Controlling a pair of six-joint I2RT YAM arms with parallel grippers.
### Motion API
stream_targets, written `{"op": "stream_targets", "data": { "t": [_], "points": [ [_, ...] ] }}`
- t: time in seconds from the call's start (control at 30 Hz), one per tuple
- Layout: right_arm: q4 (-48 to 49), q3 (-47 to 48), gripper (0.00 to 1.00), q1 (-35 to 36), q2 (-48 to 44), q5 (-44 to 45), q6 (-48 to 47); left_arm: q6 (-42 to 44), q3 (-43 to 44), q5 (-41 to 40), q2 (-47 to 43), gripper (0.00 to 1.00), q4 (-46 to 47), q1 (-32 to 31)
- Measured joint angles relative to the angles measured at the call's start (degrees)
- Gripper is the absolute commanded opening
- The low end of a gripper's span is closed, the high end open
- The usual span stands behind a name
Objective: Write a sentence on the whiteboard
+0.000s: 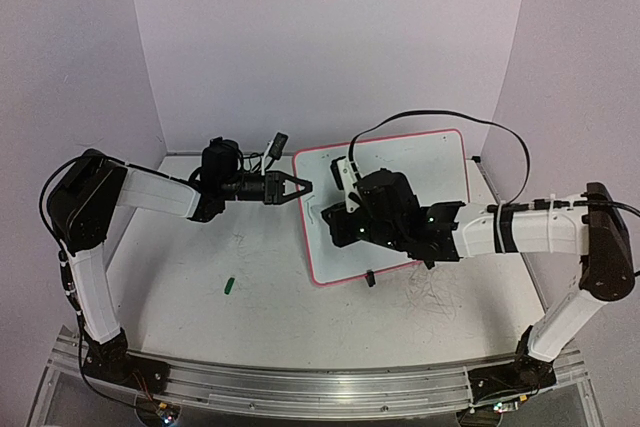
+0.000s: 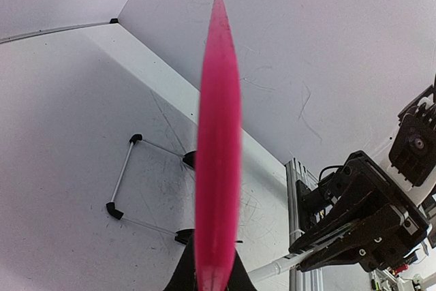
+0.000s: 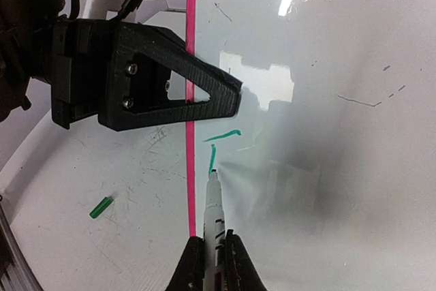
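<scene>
Left hand [image 1: 298,187] clenched on the pink frame of the board [image 1: 430,162], at the edge nearest it. Its wrist view shows the frame edge-on, running straight out from between its fingers. Right hand [image 3: 212,267] closed on a marker [image 3: 214,212], barrel pointing away from the fingers, green tip on or just off the white surface; cannot tell which. Sentence [image 3: 222,134] barely begun: two short green strokes just beyond the tip, close inside the frame and just short of the left hand's black finger. The board ahead and to the right of the right hand is bare apart from faint grey marks. Green cap [image 3: 101,207] lies loose on the worktop [image 1: 260,277], off to the left of the right hand, clear of the board. Risks, as judged from here:

- The two hands work very near each other, so a stroke carried further forward could knock the marker into the left finger.
- The board is pinched at one edge only, so pen pressure far from that grip could pivot or slip it and make the letters wander.
- Pressing too hard may skid the tip, and pressing too lightly leaves gaps.
- The line could drift or run out of room.
</scene>
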Motion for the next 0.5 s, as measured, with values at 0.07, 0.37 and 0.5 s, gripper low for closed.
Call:
{"op": "stream_targets", "data": {
  "t": [0.07, 0.37, 0.5],
  "points": [
    [0.02, 0.48, 0.0, 0.0, 0.45, 0.0, -0.21, 0.0, 0.0, 0.0, 0.0, 0.0, 0.0, 0.0],
    [0.02, 0.72, 0.0, -0.04, 1.18, -0.4, -0.47, 0.0, 0.0, 0.02, 0.0, 0.0, 0.0, 0.0],
    [0.02, 0.73, 0.0, -0.04, 1.18, -0.59, -0.47, 0.0, 0.02, 0.02, 0.0, 0.0, 0.0, 0.0]
  ]
}}
